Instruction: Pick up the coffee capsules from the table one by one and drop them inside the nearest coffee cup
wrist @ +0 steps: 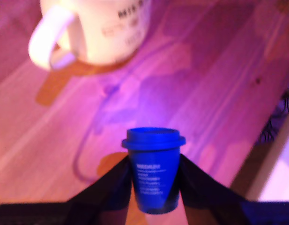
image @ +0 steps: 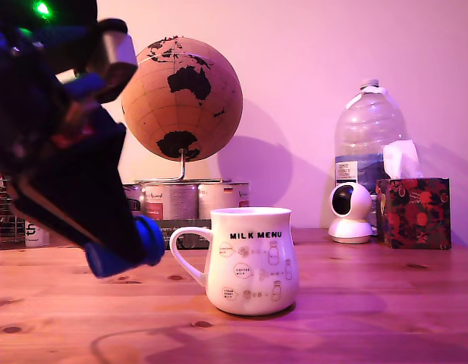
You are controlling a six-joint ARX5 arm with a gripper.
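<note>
Blue capsule (wrist: 153, 171) sits clamped between closed gripper (wrist: 153, 185) fingers, long axis running outward, rimmed end leading, above pine table (wrist: 219, 93) near mug (image: 252, 262).

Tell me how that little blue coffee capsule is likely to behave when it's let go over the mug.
The blue capsule looks like small, thin plastic, so probably light and fairly stiff. The hand grips its tapered sides, so it might slip out if the grip loosens. With its round body and wider rim, it would likely roll in a curve if it missed the white mug.

The coffee cup (wrist: 95, 30) is blurred, cropped in the wrist view.
</note>
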